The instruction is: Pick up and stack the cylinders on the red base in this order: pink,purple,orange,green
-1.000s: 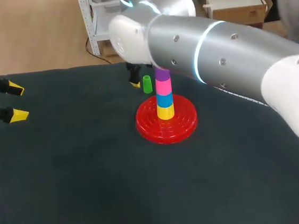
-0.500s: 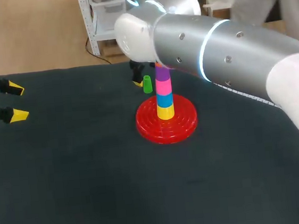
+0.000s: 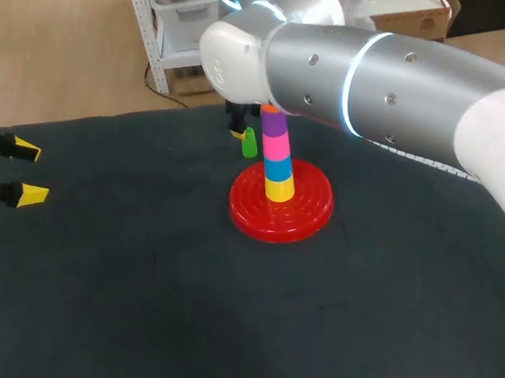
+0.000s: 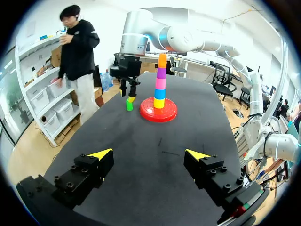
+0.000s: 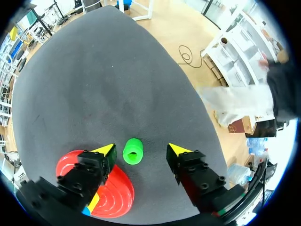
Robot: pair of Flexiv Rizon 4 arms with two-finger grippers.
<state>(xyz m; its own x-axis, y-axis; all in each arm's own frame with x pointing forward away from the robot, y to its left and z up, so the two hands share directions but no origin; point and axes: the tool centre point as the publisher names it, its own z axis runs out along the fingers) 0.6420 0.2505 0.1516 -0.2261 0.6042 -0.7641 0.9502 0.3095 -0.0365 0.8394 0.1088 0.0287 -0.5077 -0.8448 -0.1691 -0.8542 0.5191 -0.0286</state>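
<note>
The red base [image 3: 313,208] carries a stack [image 3: 277,155] of yellow, blue, pink, purple and orange cylinders, the orange top [image 4: 162,60] showing in the left wrist view. A green cylinder [image 3: 249,143] stands upright on the mat just left of and behind the stack. My right gripper [image 5: 141,149] hangs over it, open, with the green cylinder [image 5: 133,151] between its fingers and a gap on each side. The red base [image 5: 113,190] lies beside one finger. My left gripper [image 4: 149,154] is open and empty at the table's left, far from the stack [image 4: 160,84].
The dark mat [image 3: 158,325] covers the whole table. My right arm [image 3: 386,85] crosses above the table's back right, partly hiding the stack's top in the head view. The mat's far edge [image 3: 91,118] runs close behind the green cylinder.
My right arm has shifted slightly to the right, bringing its gripper closer over the green cylinder. The left arm, the stack and the green cylinder have stayed in place.
</note>
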